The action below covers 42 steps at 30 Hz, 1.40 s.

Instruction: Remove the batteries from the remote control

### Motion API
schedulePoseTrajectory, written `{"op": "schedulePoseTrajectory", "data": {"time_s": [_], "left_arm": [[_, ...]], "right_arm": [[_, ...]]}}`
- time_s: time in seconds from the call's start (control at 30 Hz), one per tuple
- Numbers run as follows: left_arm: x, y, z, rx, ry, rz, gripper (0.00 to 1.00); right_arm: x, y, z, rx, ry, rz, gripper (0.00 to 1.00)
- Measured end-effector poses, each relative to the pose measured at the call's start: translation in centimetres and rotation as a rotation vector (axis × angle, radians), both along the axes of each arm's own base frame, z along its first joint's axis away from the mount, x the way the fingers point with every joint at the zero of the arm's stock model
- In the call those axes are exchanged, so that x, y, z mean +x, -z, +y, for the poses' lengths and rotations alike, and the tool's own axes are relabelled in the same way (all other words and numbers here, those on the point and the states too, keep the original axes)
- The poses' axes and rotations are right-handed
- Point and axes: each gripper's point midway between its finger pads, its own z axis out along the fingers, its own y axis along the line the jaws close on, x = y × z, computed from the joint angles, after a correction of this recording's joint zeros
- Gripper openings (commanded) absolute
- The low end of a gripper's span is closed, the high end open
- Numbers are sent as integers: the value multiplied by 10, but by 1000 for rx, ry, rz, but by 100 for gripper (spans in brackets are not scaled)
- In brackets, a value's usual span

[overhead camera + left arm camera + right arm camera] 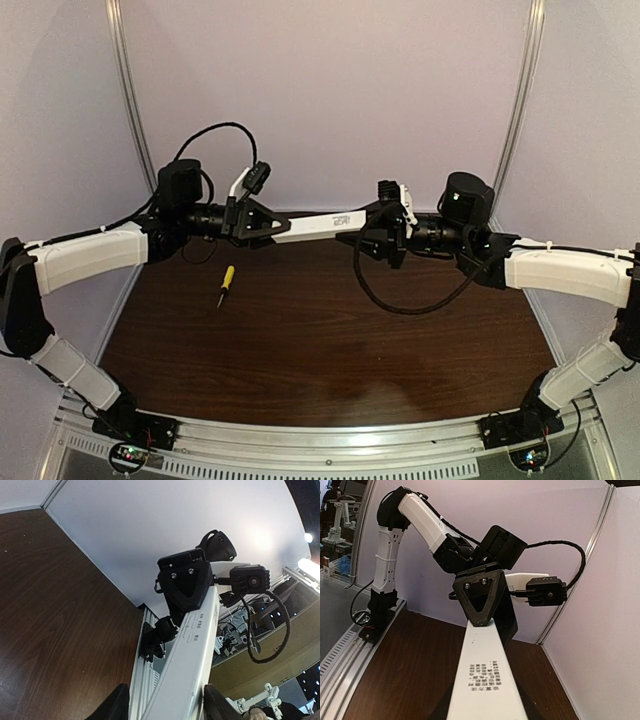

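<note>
Spanning between both grippers above the table [330,340], the remote [318,224] is clamped by left gripper [268,224] and right gripper [372,240]; screwdriver [227,283] lies below.

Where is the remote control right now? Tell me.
In the top external view the remote control is held in the air above the far part of the table, spanning between the left gripper and the right gripper.

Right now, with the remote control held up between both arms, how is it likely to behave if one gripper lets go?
The remote control spans straight between the left gripper and right gripper without sagging, so it is probably stiff. Slim and plastic-looking, it seems light. Its smooth white faces may be slippery, so held at one end alone it might pivot or slide.
</note>
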Motion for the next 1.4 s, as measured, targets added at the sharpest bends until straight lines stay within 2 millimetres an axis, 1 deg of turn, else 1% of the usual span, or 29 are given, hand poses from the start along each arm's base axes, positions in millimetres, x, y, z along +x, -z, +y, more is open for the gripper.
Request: {"op": "schedulePoseTrajectory", "data": {"time_s": [0.37, 0.63, 0.73, 1.13, 1.23, 1.33, 1.4], "left_arm": [[0, 1, -5, -5, 8, 22, 51], [-1, 4, -7, -2, 18, 46, 32], [-1, 0, -5, -13, 31, 40, 28], [-3, -3, -5, -27, 53, 42, 16], [-5, -4, -5, -46, 75, 52, 18], [-9, -4, -5, -63, 102, 72, 26], [-12, -5, -4, -70, 117, 76, 34]], "right_arm": [[4, 1, 0, -4, 20, -21, 0], [6, 6, 1, -16, 27, -28, 0], [7, 7, 1, -20, 26, -39, 0], [6, 6, 1, -19, 25, -56, 0], [4, 5, 0, -12, 21, -61, 0], [2, 6, 0, -8, 9, -55, 0], [0, 5, -1, -3, 1, -53, 0]]}}
